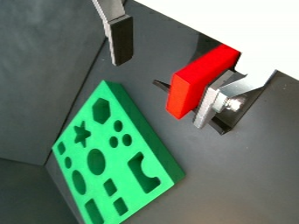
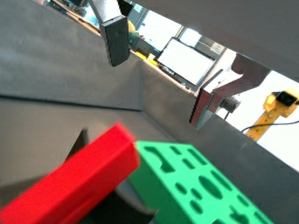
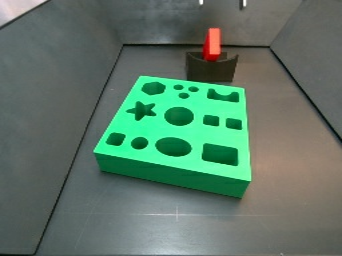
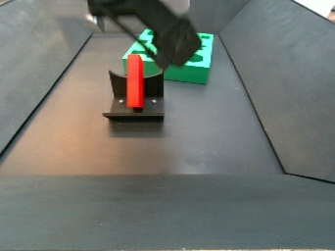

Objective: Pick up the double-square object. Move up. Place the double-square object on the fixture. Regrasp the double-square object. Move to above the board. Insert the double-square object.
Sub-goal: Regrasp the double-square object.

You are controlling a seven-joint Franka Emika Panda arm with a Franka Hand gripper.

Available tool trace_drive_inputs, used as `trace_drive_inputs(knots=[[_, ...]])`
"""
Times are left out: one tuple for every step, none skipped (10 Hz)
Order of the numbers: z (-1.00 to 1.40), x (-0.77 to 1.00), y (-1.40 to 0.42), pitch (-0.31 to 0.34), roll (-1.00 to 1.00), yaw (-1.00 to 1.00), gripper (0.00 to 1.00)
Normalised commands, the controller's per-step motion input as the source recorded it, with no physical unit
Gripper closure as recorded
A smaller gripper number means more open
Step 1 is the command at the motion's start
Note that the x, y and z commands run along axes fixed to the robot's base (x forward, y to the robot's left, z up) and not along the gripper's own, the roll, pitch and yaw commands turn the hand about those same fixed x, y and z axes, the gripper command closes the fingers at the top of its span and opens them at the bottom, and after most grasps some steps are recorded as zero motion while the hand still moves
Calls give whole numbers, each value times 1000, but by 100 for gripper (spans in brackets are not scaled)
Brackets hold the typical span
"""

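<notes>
**A:** What was on the floor, counting from left to right?

**B:** In a side view, one board (image 3: pixel 174 135) first, a green slab lying flat. I counted thirteen cutouts showing in it: a star, a hexagon, several round holes, an oval, squares, a rectangle and a notched shape. Behind it and a little to the right stood one fixture (image 3: pixel 211 67), dark and blocky. One double-square object (image 3: pixel 211 42) stood upright on end in the fixture's top, red and narrow.

**A:** Was the red piece touching the board?

**B:** No. It rested on the fixture only, apart from the board. In another side view the double-square object (image 4: pixel 135 78) rose straight up from the fixture (image 4: pixel 135 106), with the board (image 4: pixel 183 57) beyond it.

**A:** And the arm?

**B:** One arm, one gripper (image 4: pixel 147 22). There it hung above and just behind the fixture, its dark body slanting across the view. In the side view facing the board, only the finger ends peeked in at the upper edge.

**A:** How did the jaws stand?

**B:** Spread wide, with nothing between them. In a wrist view the two fingers (image 1: pixel 121 39) stood well apart, and the double-square object (image 1: pixel 201 80) sat below them, nearer one finger, touched by neither. The board (image 1: pixel 114 159) lay off to the side beneath. The gripper (image 2: pixel 163 74) showed the same wide gap from the other wrist camera, the red piece (image 2: pixel 79 179) large in the foreground.
</notes>
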Motion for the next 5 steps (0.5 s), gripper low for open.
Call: trace_drive_inputs(knots=[[447, -122, -805, 58, 1000, 17, 0], [388, -102, -786, 58, 1000, 17, 0], [305, -103, -671, 53, 1000, 17, 0], [109, -81, -456, 44, 1000, 16, 0], [35, -45, -276, 43, 1000, 15, 0]])
